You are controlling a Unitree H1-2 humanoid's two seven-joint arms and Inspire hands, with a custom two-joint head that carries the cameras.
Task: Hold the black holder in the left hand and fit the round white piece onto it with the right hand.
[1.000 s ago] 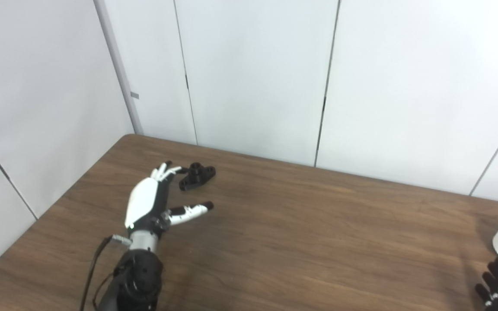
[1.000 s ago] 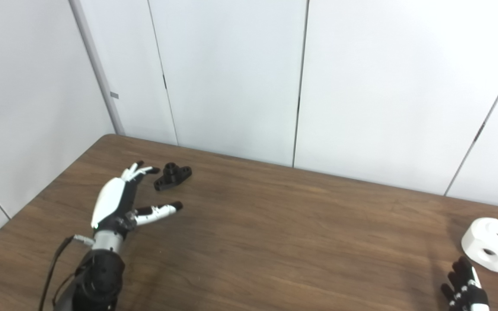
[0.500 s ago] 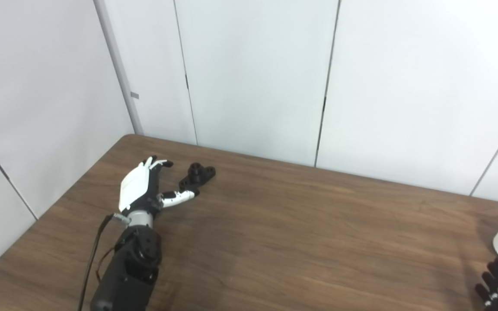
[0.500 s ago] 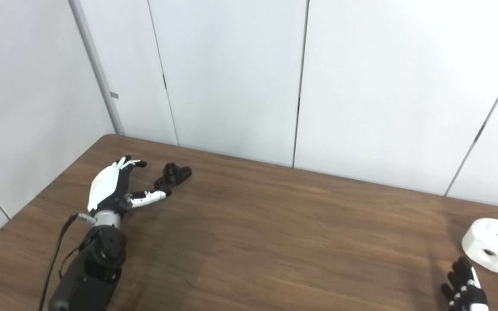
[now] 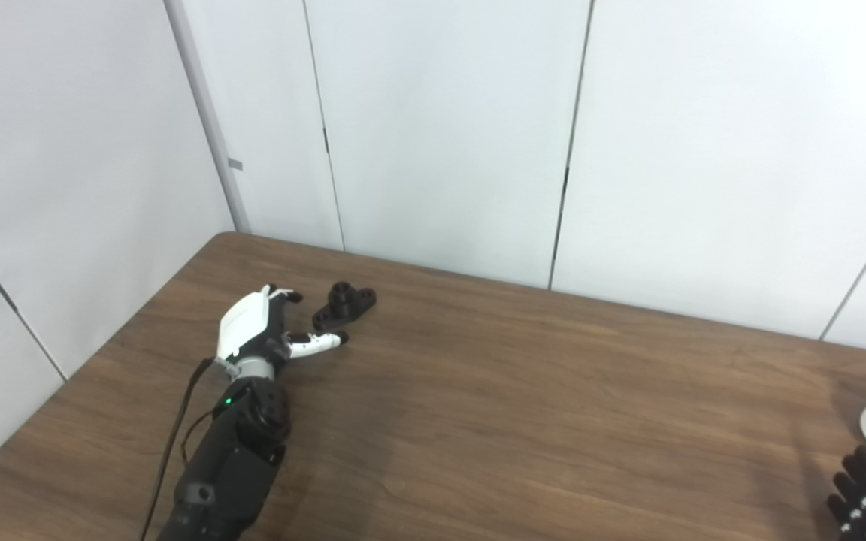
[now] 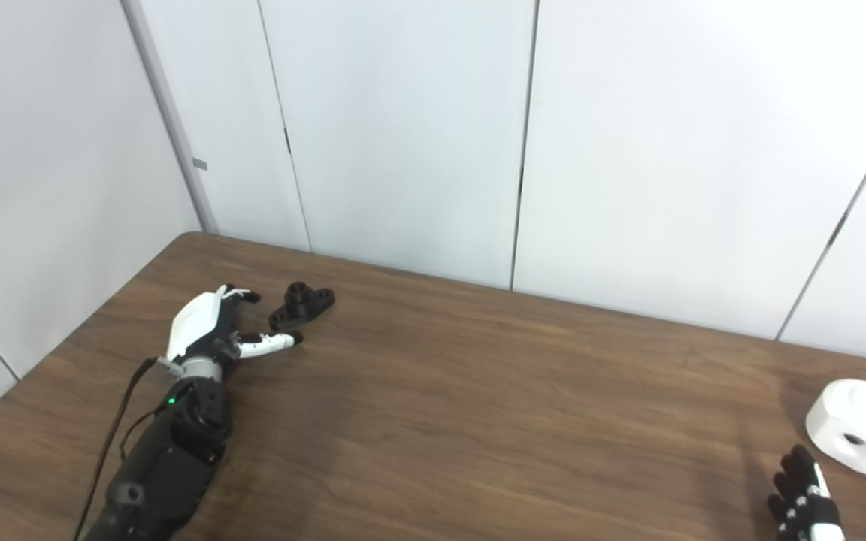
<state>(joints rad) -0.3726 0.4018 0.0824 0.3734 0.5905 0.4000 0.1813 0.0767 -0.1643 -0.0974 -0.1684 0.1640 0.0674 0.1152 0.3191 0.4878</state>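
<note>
The black holder (image 5: 343, 305) lies on the brown table (image 5: 523, 391) near its far left corner. My left hand (image 5: 256, 330) rests low just to the left of it, open, thumb stretched out below the holder and fingers curled down beside it, holding nothing. The round white piece (image 6: 858, 427), with holes in its side and top, sits at the table's right edge. Just in front of it, at the bottom right corner, my right hand (image 6: 805, 503) shows only its fingers, spread and empty.
White wall panels (image 5: 440, 135) stand right behind the table's far edge and along its left side. A black cable (image 5: 177, 443) runs along my left forearm. Bare wood lies between the two hands.
My left hand has moved forward and dropped lower beside the black holder, its thumb swinging in under it. The holder, the white piece and the right hand have stayed put.
</note>
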